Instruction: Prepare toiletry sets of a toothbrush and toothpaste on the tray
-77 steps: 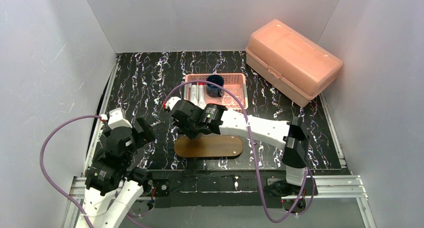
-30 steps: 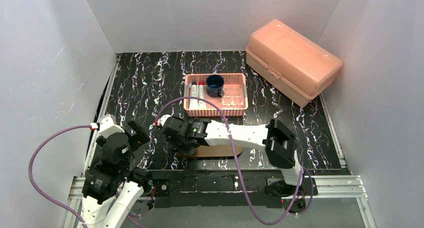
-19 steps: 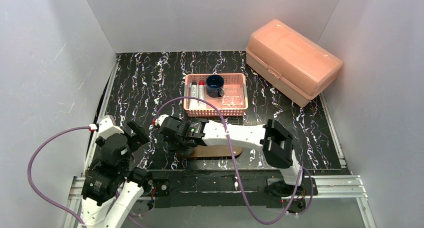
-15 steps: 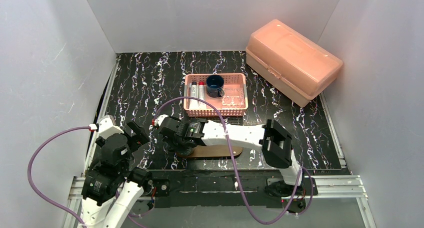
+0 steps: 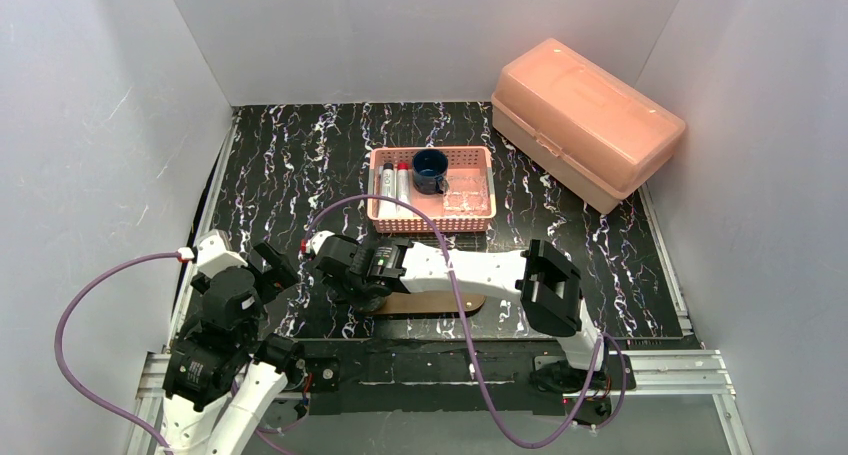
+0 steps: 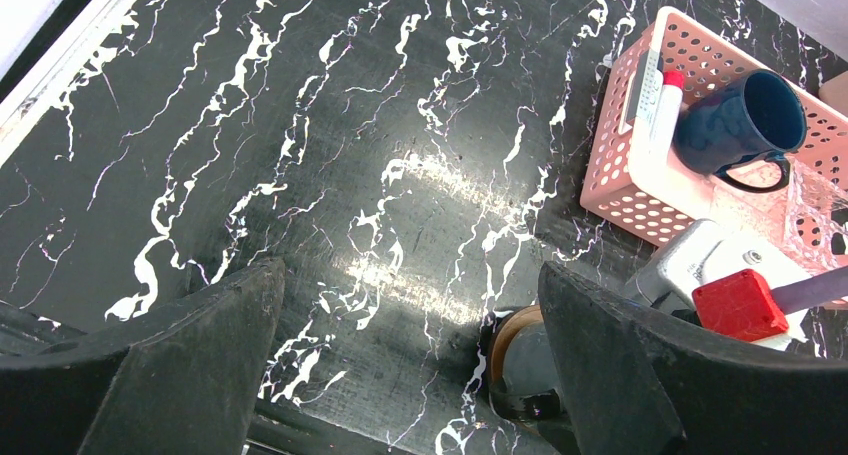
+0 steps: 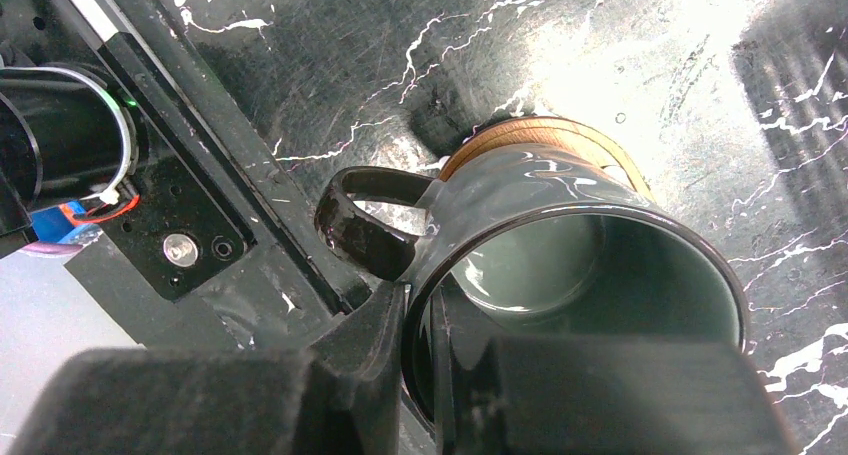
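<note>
- Right fingers [image 7: 360, 347] nearly closed, pinching the mug [image 7: 560, 190] by its rim beside the handle, one inside, one outside.
- Mug at the tray's [image 5: 440, 302] left end.
- Left fingers [image 6: 200, 355] wide open, empty, above the desk [image 6: 350, 125].

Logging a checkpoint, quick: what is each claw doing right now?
Left claw: open, holding nothing.
Right claw: shut on the rim of the grey-green mug, at the end of the tray.

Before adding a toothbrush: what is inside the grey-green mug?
Nothing shows inside the grey-green mug; the right gripper, clamped on its rim, covers the near inner wall.
</note>
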Motion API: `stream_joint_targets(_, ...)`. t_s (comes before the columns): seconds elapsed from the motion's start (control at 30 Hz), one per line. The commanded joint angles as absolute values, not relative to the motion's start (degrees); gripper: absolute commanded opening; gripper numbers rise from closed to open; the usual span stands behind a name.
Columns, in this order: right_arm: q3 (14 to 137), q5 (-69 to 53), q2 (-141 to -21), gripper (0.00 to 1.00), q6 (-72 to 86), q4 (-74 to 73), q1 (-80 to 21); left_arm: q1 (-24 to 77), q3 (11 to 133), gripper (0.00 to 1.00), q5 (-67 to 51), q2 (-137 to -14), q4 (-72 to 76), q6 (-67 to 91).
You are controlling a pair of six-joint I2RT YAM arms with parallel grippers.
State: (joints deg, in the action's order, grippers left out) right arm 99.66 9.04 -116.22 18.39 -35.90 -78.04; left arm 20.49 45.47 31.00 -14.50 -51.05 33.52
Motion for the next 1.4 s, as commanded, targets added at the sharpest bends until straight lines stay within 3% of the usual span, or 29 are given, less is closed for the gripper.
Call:
stream_joint_targets(0.0,101.8,8.2,-117.4,0.12,19.9,-34.4,-78.7,20.7,46.0,0.98,32.1,-14.1,-51.4,33.7)
stream_joint_targets(0.67,101.7,10.7,-115.3,0.42,20.3,-34.6,-79.4,20.7,46.0,0.98,32.1,-14.2,-51.4,33.7)
stream_joint_targets(1.27,98.5,22.0,-103.9,0.49,18.8,-35.6,-79.2,20.7,46.0,0.98,31.7,-14.9,-51.4,33.8)
stream_joint_targets(1.37,97.7,23.3,-101.2,0.50,17.4,-36.2,-75.5,20.7,46.1,0.98,31.5,-15.2,-51.4,33.8)
